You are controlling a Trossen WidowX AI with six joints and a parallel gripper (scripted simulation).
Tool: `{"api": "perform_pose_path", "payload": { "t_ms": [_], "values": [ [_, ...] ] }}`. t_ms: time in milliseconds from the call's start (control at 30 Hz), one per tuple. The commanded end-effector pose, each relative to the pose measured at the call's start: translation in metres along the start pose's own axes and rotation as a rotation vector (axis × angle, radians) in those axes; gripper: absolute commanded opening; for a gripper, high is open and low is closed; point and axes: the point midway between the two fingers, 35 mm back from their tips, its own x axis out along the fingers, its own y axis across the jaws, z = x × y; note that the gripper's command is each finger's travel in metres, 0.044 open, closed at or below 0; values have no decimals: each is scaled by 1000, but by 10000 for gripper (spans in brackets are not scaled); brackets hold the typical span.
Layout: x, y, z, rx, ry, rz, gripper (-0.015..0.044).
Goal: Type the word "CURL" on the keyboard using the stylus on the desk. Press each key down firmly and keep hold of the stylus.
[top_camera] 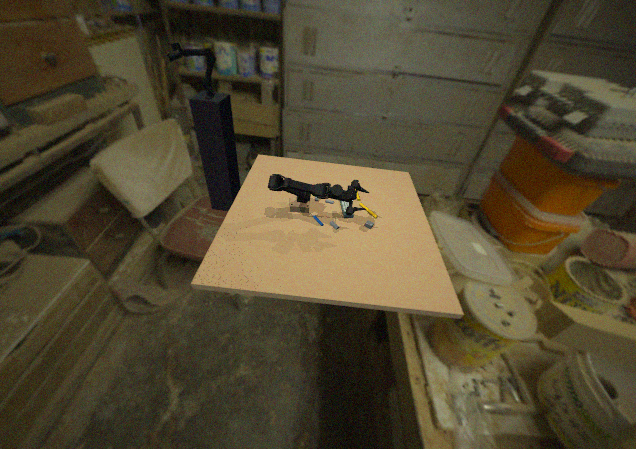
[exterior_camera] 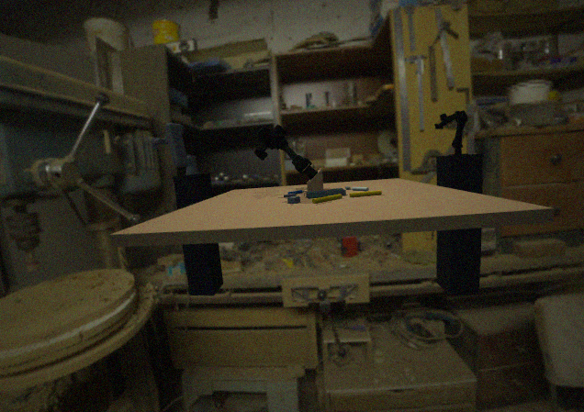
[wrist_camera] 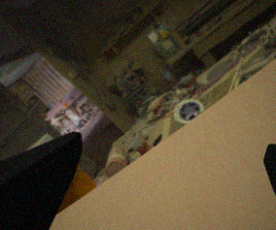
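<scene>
Nearest the wrist camera, you are seeing your gripper point(top_camera: 366, 199) point(exterior_camera: 264, 142) point(wrist_camera: 173, 147) spreading its two jaws wide, with nothing sitting between them; in the top view, taking twelve as the picture's top, a long yellow stick point(top_camera: 368, 210) is lying at about four o'clock from them, a short stretch of yellow is showing near ten, and the keyboard point(top_camera: 346, 209) point(exterior_camera: 325, 194) is lying near eight, partly hidden by the arm; a blue stick point(top_camera: 318, 220) point(exterior_camera: 295, 192) is resting farther out towards eight; you are having several stick-like things here, and I cannot tell which is the stylus, though none is sitting in the jaws; beneath them all, the pale, wood-toned desk point(top_camera: 329, 274) point(exterior_camera: 263, 218) point(wrist_camera: 218, 174) is stretching out; beyond it, an orange bucket point(top_camera: 514, 184) is standing towards two o'clock, a dark pedestal point(top_camera: 213, 150) point(exterior_camera: 458, 176) is carrying another arm towards ten, and shelves of cans are filling eleven, dim and dusty.
</scene>
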Motion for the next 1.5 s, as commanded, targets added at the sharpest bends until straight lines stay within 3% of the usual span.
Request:
{"api": "perform_pose_path", "payload": {
  "t_ms": [0, 267, 533, 1000, 1467],
  "values": [
    [2, 1, -2, 3, 11, 0, 414],
    [48, 33, -104, 45, 476, -37, 204],
    [49, 71, -218, -78, 929, -140, 0],
    [-18, 94, -361, -687, 1426, -410, 0],
    [-22, 94, -365, -725, 1438, -423, 0]
  ]
}}
